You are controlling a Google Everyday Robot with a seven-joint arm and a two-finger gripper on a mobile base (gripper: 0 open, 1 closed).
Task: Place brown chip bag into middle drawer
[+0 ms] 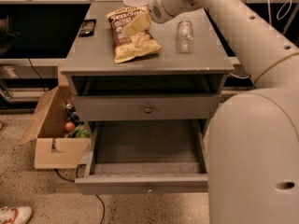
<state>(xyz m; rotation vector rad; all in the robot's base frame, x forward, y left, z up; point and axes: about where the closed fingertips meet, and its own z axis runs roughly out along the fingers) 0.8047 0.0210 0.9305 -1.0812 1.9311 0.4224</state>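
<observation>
Camera view: looking down at the front of a grey cabinet (93, 55), floor is speckled, pretty dim all round.
Shoe (10, 214): white one with red bits, poking in at the bottom left corner of the floor.
Box (51, 148): open cardboard one on the floor, right against the cabinet's left side. Inside there's a red round thing, something green and what looks like a can.
Phone (87, 27): or maybe a remote, can't say which. Dark and flat, back left on the cabinet top, well apart from the bag.
Bag (133, 48): brown on top, pale yellow below, white script. It lies flat on the cabinet top, left of middle, so it's not in the drawer.
Gripper (137, 24): pale yellowish, sits over the bag's upper half, pointing left and down. Can't tell if it's wide or narrow, and can't tell if it actually touches the bag.
Lid (135, 1): clear round thing at the back edge, just behind the bag.
Shut drawer (117, 107): under the top shelf gap, with a small round knob (148, 109) in the middle.
Drawer (140, 184): the lowest one, pulled right out toward the camera. Its grey floor is bare, with a tiny knob on the front.
Bottle (185, 35): clear plastic, on the cabinet top right of the bag and apart from it.
Arm (233, 27): fat white tube coming in from the right, crossing over the back right of the top.
Robot body (254, 162): big white bulk filling the lower right, hiding the drawer's right end.
</observation>
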